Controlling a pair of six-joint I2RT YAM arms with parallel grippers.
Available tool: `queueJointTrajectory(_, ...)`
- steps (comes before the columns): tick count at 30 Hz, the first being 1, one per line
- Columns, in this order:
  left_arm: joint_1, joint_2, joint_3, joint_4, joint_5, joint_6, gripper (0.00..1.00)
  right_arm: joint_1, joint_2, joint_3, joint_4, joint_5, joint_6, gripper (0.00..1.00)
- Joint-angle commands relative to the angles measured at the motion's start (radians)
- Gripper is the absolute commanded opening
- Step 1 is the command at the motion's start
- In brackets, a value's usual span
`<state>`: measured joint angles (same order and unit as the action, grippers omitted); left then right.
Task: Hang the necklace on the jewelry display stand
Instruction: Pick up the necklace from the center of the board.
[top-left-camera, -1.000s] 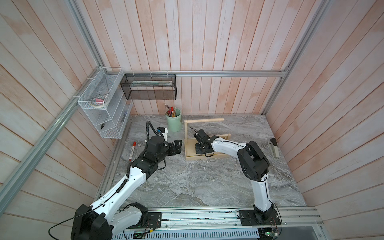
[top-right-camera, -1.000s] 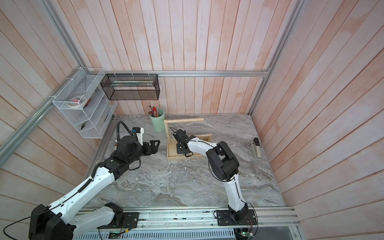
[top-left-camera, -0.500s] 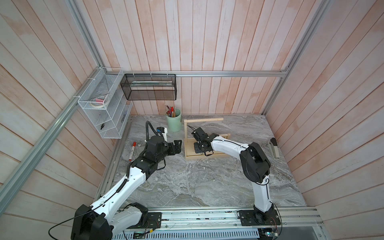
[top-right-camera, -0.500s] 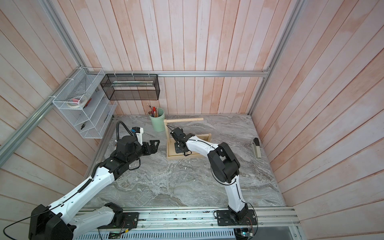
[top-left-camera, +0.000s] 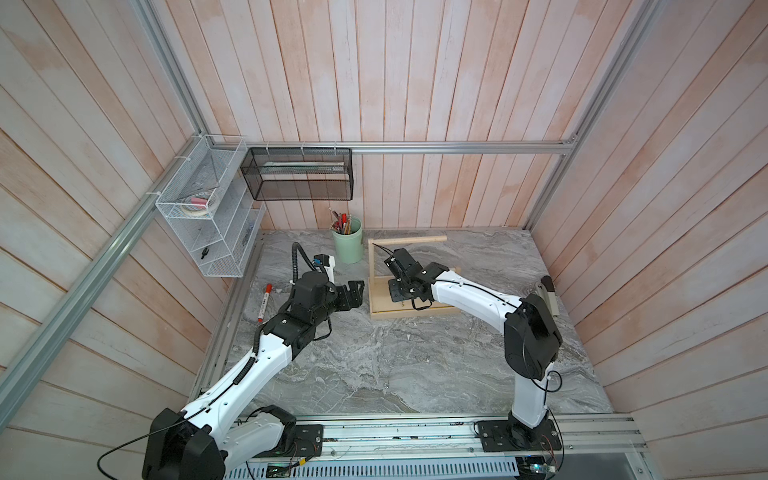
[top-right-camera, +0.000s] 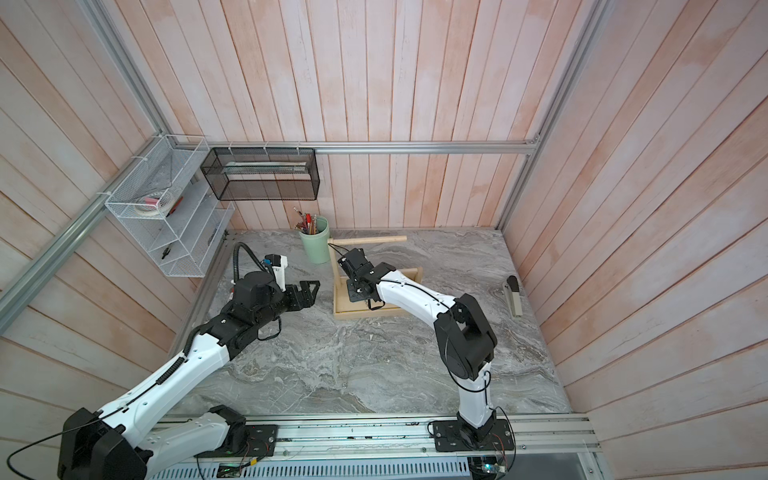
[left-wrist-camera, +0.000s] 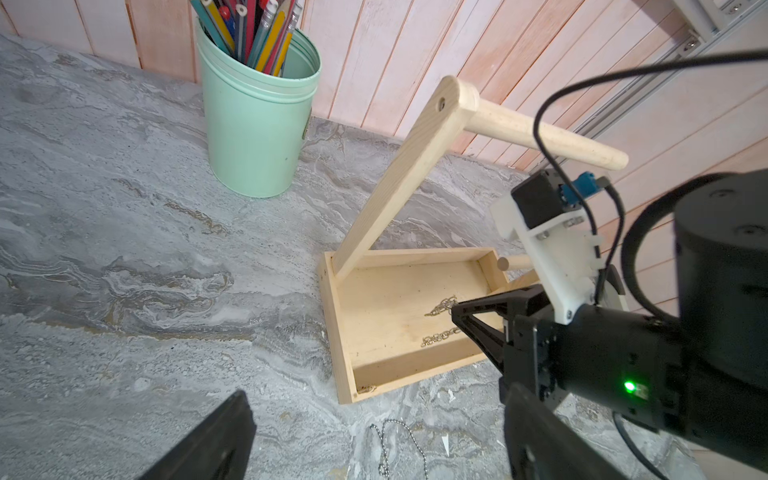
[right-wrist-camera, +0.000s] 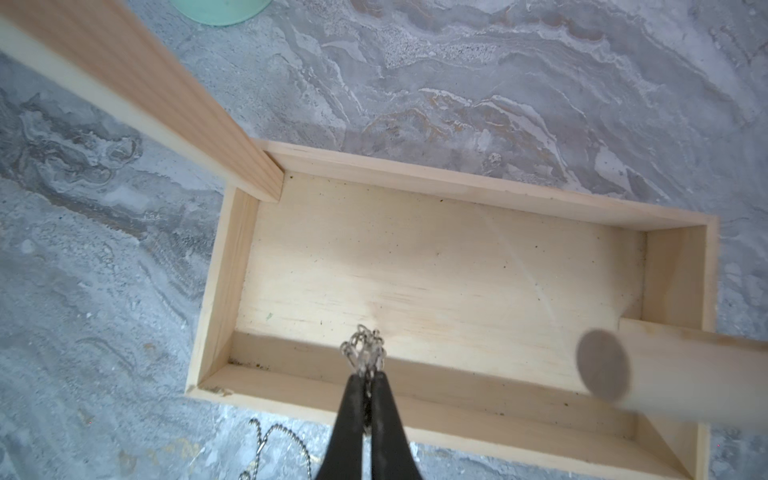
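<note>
Right wrist view: right gripper pinches a silver link-chain necklace over the tray of the pale wooden jewelry display stand; left gripper gapes wide nearby.

light: bright, even, diffuse | shadows: soft, inside jewelry display stand | focus: top views sharp; right wrist view blurs nearest wood | edges: wall planks splay

Necklace held over jewelry display stand tray; pen cup behind-left of it.
</note>
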<state>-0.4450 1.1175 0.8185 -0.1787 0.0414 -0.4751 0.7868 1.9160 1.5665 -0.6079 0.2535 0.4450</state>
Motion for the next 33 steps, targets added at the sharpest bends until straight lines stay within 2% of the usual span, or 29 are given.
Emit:
queueJointTrajectory(1,0.005,0.012,0.019,0.009,0.033,-0.002,0.96,0.009,-0.08,0.021,-0.056,0.025,-0.019,0.0)
queueJointTrajectory(8,-0.003,0.017,0.035,0.016,0.12,0.011,0.92,0.009,-0.196,0.079,-0.096,0.015,-0.029,0.0)
queueJointTrajectory(12,-0.059,0.038,0.07,0.024,0.156,0.05,0.9,0.009,-0.244,0.125,-0.108,0.003,-0.041,0.0)
queueJointTrajectory(19,-0.143,0.062,0.117,0.102,0.134,0.076,0.87,0.009,-0.299,0.199,-0.146,-0.02,-0.037,0.0)
queueJointTrajectory(33,-0.261,0.238,0.289,0.157,0.043,0.19,0.84,0.009,-0.389,0.151,-0.102,-0.039,-0.025,0.0)
